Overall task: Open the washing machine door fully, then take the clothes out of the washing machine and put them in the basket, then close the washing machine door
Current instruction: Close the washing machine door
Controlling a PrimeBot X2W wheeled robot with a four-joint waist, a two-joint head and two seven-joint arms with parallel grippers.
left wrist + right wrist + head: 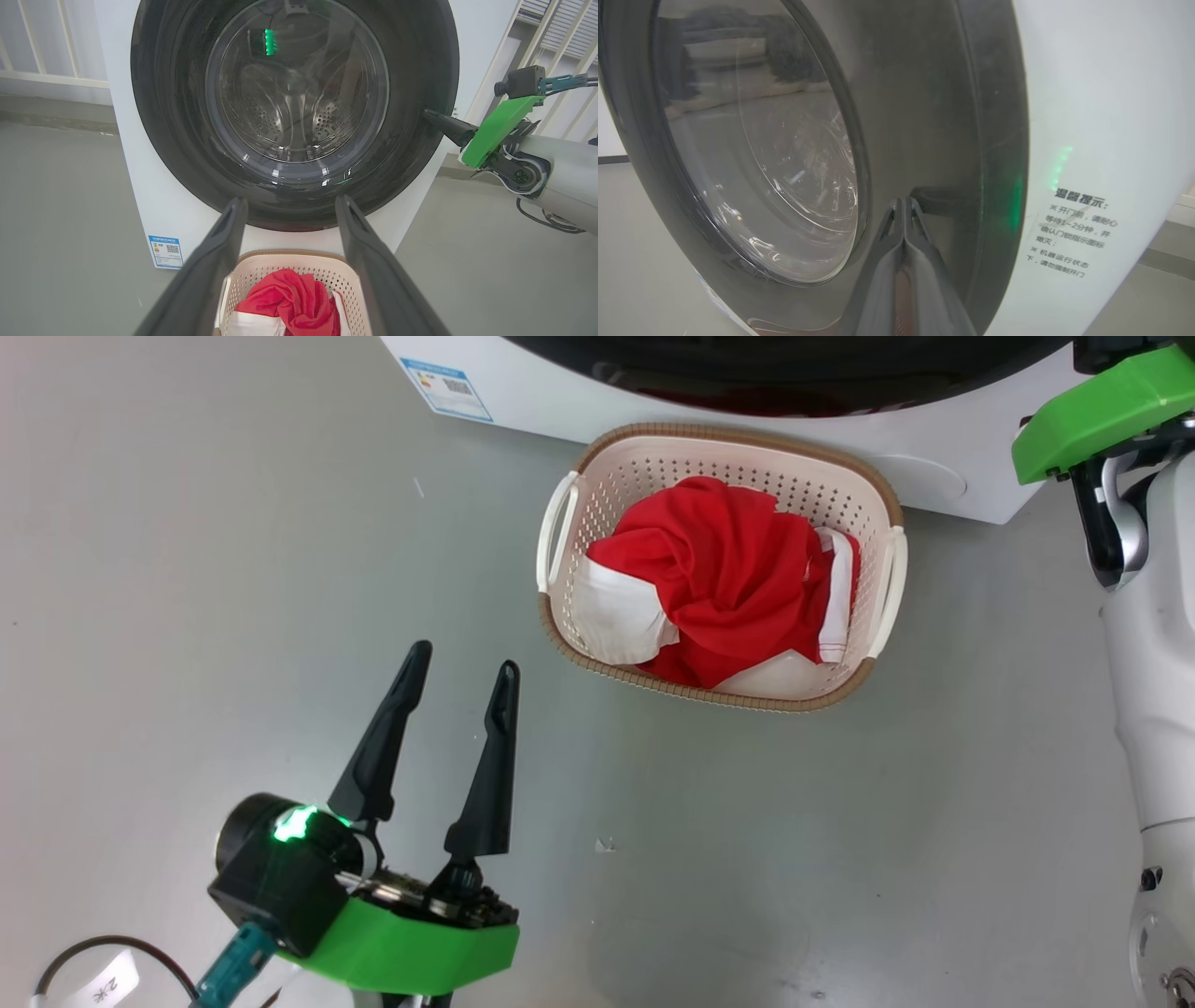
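The washing machine door [173,116], with its black rim and clear glass, lies flat against the white washing machine [154,196]. My right gripper [426,113] is shut, and its tip touches the door's black rim [924,116] on its right side; in the right wrist view the closed right gripper [903,201] points at that rim. The basket [728,434] stands on the floor just in front of the machine and holds the red and white clothes [728,579]. My left gripper [465,658] hangs open and empty, left of the basket and nearer me.
Grey floor surrounds the basket, with open room to the left. A blue label [446,387] sits at the machine's lower left corner. My pale right arm [1158,663] stands along the right edge. A white railing [46,74] runs behind the machine at the left.
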